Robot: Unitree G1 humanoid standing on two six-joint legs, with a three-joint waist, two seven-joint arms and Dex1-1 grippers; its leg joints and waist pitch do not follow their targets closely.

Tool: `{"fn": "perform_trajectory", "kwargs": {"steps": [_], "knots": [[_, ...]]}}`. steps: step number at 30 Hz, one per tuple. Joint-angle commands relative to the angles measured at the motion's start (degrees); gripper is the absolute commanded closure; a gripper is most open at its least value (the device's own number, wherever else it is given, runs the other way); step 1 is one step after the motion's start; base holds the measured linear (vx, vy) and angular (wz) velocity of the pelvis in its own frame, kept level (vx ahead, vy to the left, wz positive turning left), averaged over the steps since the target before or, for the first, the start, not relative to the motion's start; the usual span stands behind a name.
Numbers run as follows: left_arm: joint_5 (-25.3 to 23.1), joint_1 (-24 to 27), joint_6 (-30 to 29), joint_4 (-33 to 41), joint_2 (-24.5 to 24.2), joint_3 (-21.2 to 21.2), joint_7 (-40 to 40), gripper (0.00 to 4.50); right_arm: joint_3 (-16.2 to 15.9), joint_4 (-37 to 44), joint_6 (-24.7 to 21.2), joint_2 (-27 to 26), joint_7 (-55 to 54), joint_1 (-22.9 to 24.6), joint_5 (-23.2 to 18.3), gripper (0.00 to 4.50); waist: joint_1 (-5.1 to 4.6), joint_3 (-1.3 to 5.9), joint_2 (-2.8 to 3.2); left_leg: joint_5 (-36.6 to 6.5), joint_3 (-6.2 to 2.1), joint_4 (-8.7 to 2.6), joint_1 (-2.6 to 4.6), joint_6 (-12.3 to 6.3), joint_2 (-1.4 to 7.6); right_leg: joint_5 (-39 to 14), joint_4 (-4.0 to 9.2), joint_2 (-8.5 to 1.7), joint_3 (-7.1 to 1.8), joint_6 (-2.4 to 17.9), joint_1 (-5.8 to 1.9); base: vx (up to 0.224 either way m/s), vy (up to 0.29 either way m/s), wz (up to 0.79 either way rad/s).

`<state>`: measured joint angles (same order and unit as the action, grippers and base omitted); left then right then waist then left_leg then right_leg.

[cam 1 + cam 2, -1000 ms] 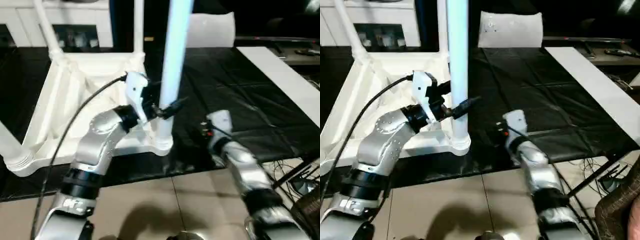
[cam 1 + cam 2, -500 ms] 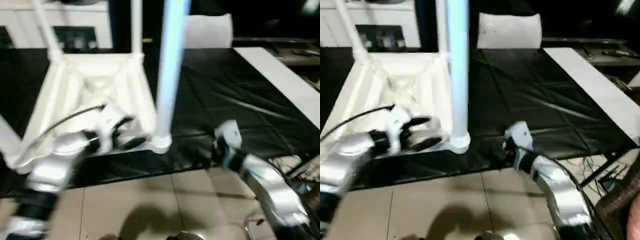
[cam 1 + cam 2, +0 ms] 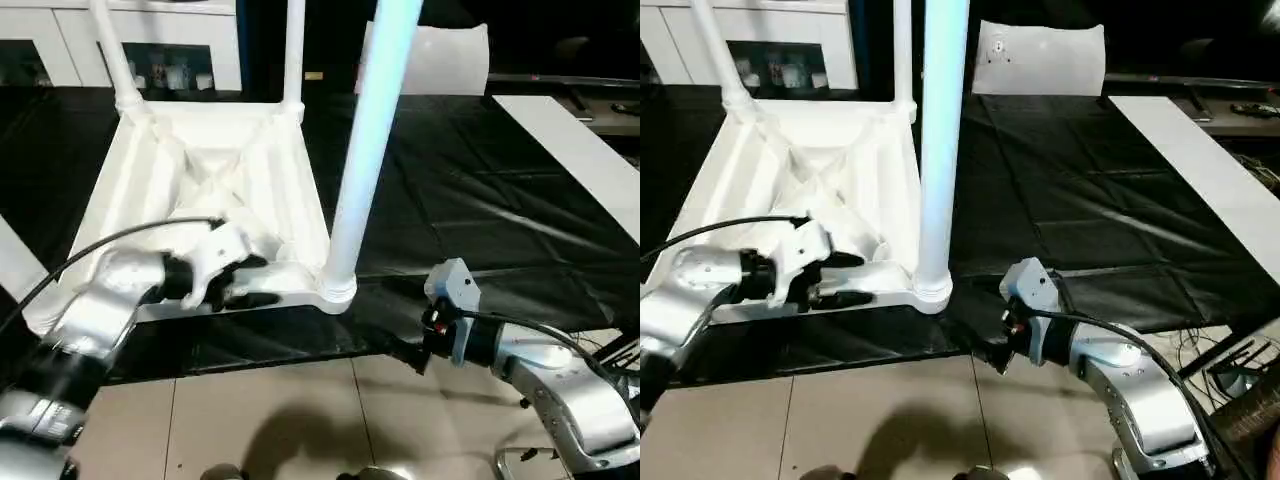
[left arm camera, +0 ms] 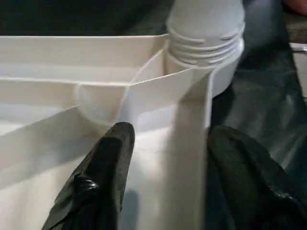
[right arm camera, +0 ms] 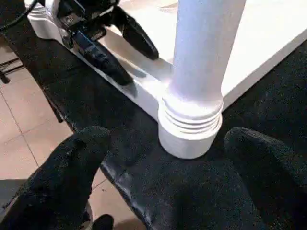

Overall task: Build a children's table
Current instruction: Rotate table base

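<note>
The white tabletop (image 3: pixel 210 190) lies ribbed side up on the black-covered table, with tube legs standing in its corner sockets. The nearest leg (image 3: pixel 372 150) rises from the near right socket (image 3: pixel 336 290). My left gripper (image 3: pixel 250 283) is low at the tabletop's near rim, left of that socket. Its jaws are open and straddle the rim wall (image 4: pixel 168 120), one finger (image 4: pixel 103 177) inside and the other outside. My right gripper (image 5: pixel 177 167) hangs open off the table's front edge, facing the socket (image 5: pixel 192 129) and short of it.
A flat white board (image 3: pixel 570 150) lies on the black cloth at the right. A white cabinet with glass doors (image 3: pixel 150 45) and a white sheet (image 3: pixel 440 60) stand behind. Tiled floor (image 3: pixel 300 420) runs below the table edge, with cables at the lower right.
My left gripper has left the near right leg, dropped to the tabletop's near rim and narrowed its jaws. My right arm has pulled back toward the table edge. The camera has shifted.
</note>
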<state>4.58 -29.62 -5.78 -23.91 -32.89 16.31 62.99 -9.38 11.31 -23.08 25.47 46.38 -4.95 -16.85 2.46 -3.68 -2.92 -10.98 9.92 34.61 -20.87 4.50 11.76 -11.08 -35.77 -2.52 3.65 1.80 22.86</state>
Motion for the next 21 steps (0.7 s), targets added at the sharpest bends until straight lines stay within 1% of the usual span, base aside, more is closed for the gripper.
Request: {"fn": "perform_trajectory", "kwargs": {"steps": [1,2,3,4,6,9,10,14,15,17,18,19,20,21], "knots": [[-0.9,-1.2,0.7,-1.5,0.3,0.7,1.2,1.97,0.2,1.8,-1.1,0.7,-0.1,0.1,-0.9,0.0,0.24,3.69,1.15,-11.4,-0.55,-4.09,0.66,0.27,1.6,-14.0,4.99,-5.11,-3.42,8.6,-3.03,0.0,0.0,0.0],[-0.8,-1.5,0.9,-2.1,0.6,0.9,1.6,2.03,0.2,1.9,-1.2,0.8,-0.2,0.2,-0.9,0.0,0.26,3.69,1.29,-11.6,-0.59,-4.11,0.66,0.33,1.56,-14.4,5.04,-5.04,-3.41,8.4,-3.0,0.0,0.0,0.0],[-0.6,-1.6,0.7,-2.3,0.7,1.0,2.1,2.18,0.3,1.9,-1.1,0.8,-0.3,0.2,-0.8,0.0,0.17,3.74,1.24,-11.9,-0.66,-4.16,0.67,0.55,1.68,-14.5,5.01,-5.01,-3.37,8.3,-2.95,0.0,0.0,0.0],[-0.6,-1.7,0.5,-2.3,0.7,1.1,2.3,2.18,0.3,1.9,-1.1,0.8,-0.4,0.3,-0.8,0.0,0.17,3.74,1.24,-11.9,-0.66,-4.16,0.67,0.55,1.68,-14.5,5.01,-5.01,-3.37,8.3,-2.95,0.0,0.0,0.0],[-0.8,-2.0,0.7,-3.0,1.0,1.2,2.8,2.39,0.4,2.0,-1.3,0.8,-0.7,0.5,-0.5,0.0,0.19,3.74,1.33,-12.1,-0.61,-4.12,0.73,0.53,1.7,-14.3,5.08,-5.02,-3.37,8.7,-2.86,0.0,0.0,0.0],[-1.2,-2.0,0.8,-3.1,1.2,1.3,2.6,2.51,0.3,2.2,-1.5,0.7,-1.0,0.7,-0.3,0.0,0.28,3.82,1.21,-11.3,-0.65,-4.12,0.7,0.23,1.71,-13.5,4.9,-4.91,-3.32,8.6,-2.91,0.0,0.0,0.0],[-1.4,-2.0,0.9,-3.3,1.3,1.3,2.4,2.75,0.2,2.2,-1.5,0.7,-1.1,0.7,-0.2,0.0,0.27,3.86,1.26,-11.1,-0.67,-4.14,0.65,0.22,1.74,-12.9,4.78,-4.91,-3.32,8.7,-2.96,0.0,0.0,0.0],[-2.7,-1.9,1.8,-4.2,1.6,1.5,0.9,3.05,0.0,2.0,-1.4,0.4,-1.5,0.6,0.1,0.0,0.37,3.9,1.33,-10.8,-0.62,-4.1,0.63,0.12,1.73,-12.0,4.76,-4.98,-3.33,9.2,-3.0,0.0,0.0,0.0],[-2.8,-1.9,1.8,-4.3,1.7,1.5,0.7,3.05,-0.1,1.9,-1.4,0.4,-1.6,0.5,0.2,0.0,0.4,3.88,0.91,-10.6,-0.55,-4.02,0.61,-0.08,1.67,-12.3,4.74,-4.96,-3.33,9.0,-3.01,0.0,0.0,0.0],[-2.8,-1.9,1.8,-4.3,1.7,1.5,0.7,3.05,-0.1,1.9,-1.4,0.4,-1.6,0.5,0.2,0.0,0.53,3.9,1.12,-10.5,-0.57,-4.03,0.68,-0.14,1.77,-12.8,4.81,-5.12,-3.37,8.8,-2.94,0.0,0.0,0.0],[-2.8,-1.9,1.8,-4.3,1.7,1.5,0.7,3.05,-0.1,1.9,-1.4,0.4,-1.6,0.5,0.2,0.0,0.56,3.86,1.04,-10.7,-0.54,-4.03,0.63,-0.12,1.73,-13.2,4.87,-5.1,-3.36,8.6,-2.95,0.0,0.0,0.0],[-2.8,-1.9,1.8,-4.3,1.7,1.5,0.7,3.05,-0.1,1.9,-1.4,0.4,-1.6,0.5,0.2,0.0,0.65,3.86,1.1,-10.6,-0.55,-4.03,0.73,-0.09,1.76,-13.3,4.86,-5.07,-3.38,8.6,-2.86,0.0,0.0,0.0],[-2.8,-1.9,1.8,-4.3,1.7,1.5,0.7,3.05,-0.1,1.9,-1.4,0.4,-1.6,0.5,0.2,0.0,0.65,3.84,1.1,-10.7,-0.55,-4.07,0.67,-0.08,1.76,-13.3,4.87,-5.07,-3.36,8.6,-2.88,0.0,0.0,0.0],[-2.8,-1.9,1.8,-4.3,1.7,1.5,0.7,3.19,-0.1,1.9,-1.4,0.4,-1.6,0.5,0.2,0.0,0.71,3.85,1.1,-10.8,-0.56,-4.08,0.69,0.01,1.74,-13.4,4.89,-5.03,-3.34,8.5,-2.88,0.0,0.0,0.0]]}}
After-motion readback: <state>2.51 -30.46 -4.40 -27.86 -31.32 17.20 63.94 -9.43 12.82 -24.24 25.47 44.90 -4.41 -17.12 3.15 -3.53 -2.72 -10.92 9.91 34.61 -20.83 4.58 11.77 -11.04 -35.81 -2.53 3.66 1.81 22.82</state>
